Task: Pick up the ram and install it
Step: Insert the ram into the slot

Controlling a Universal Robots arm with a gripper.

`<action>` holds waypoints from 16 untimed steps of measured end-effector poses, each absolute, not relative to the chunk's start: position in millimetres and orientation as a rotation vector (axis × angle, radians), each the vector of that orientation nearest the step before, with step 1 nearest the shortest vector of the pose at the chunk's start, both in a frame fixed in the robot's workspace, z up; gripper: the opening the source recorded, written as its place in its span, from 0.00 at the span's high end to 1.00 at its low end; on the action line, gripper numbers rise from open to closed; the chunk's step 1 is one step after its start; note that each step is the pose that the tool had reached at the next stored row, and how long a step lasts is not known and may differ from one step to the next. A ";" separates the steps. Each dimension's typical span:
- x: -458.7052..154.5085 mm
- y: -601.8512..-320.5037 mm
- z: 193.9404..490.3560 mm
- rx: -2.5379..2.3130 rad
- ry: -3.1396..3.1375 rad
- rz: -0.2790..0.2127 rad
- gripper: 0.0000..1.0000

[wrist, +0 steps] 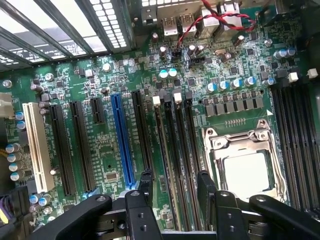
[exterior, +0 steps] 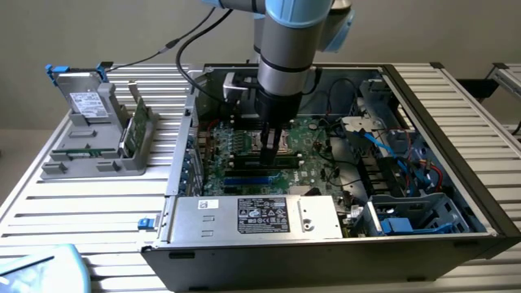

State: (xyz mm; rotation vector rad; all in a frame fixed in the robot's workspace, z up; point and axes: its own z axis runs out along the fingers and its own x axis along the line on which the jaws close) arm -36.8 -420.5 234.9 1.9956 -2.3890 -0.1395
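Claw [wrist: 175,187] spread apart, empty, over memory slots [wrist: 175,145] beside CPU socket [wrist: 245,170]; exterior view: slots partly hidden behind arm.

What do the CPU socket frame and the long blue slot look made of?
CPU socket frame: apparently bare metal, shiny silver with bright glints. Blue slot: probably moulded plastic, with an even matte colour. The open gripper hangs just above the board.

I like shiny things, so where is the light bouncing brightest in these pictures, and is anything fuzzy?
In the wrist view, glare whitens the plate inside the processor socket, and bright light comes through the case's slats; the gripper at the edge looks soft and dark. In the exterior view, light is even; the computer case interior sits in shadow.
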 end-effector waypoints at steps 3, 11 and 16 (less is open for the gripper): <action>-36.8 -420.4 236.1 1.995 -2.390 -0.140 0.51; -36.8 -420.4 244.0 1.993 -2.391 -0.140 0.51; -36.9 -419.1 244.4 1.997 -2.388 -0.139 0.51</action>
